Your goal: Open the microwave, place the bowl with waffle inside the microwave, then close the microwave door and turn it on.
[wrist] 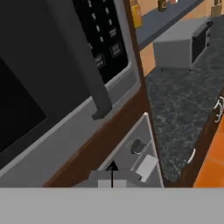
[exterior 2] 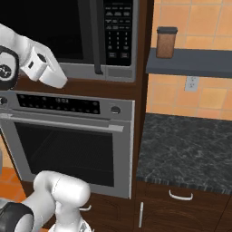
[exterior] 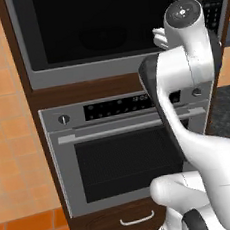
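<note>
Before the dark-glass, silver-framed microwave door [exterior 2: 68,36], the white arm is held raised w/ gripper [wrist: 112,168] closed, empty.

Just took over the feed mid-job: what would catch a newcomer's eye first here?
The white arm rearing up before the closed microwave door, whose dark glass sits above the silver oven. In the hand view, the door's slim dark handle looms close, keypad beside it.

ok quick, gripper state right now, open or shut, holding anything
Gripper: shut, holding nothing, just below the microwave door handle.
</note>
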Controlling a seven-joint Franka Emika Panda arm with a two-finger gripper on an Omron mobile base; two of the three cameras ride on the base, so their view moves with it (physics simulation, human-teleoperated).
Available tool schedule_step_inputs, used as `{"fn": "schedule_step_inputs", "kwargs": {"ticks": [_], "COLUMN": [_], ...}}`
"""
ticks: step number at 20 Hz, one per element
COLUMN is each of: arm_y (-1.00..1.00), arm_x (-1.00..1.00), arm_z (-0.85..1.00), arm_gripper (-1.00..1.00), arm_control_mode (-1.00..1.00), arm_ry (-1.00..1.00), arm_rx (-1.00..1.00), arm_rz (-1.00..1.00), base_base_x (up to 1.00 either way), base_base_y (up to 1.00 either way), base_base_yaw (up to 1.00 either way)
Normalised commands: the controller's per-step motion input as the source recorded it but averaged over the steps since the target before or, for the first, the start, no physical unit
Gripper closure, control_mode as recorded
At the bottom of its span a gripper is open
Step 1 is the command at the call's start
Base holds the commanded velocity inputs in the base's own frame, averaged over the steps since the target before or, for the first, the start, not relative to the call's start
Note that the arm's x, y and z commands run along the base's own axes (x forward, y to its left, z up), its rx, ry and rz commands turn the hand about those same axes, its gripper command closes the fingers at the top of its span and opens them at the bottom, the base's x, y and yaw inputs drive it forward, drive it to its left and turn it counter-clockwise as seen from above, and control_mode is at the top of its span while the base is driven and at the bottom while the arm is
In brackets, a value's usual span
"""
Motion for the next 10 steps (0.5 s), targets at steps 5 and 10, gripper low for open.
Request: {"fn": "schedule_step_inputs", "kwargs": {"ticks": [5,10], "arm_y": [-0.21,-0.69], "arm_x": [-1.0,-1.0], "arm_z": [0.33,0.49], "arm_gripper": [1.0,1.0], "arm_control_mode": [-1.0,-1.0], "arm_ry": [-0.25,-0.01], "arm_rx": [0.19,0.4], "arm_rz": [0.27,0.35], "base_base_x": [0.0,0.0], "base_base_y": [0.0,0.0], "base_base_yaw": [0.0,0.0]}}
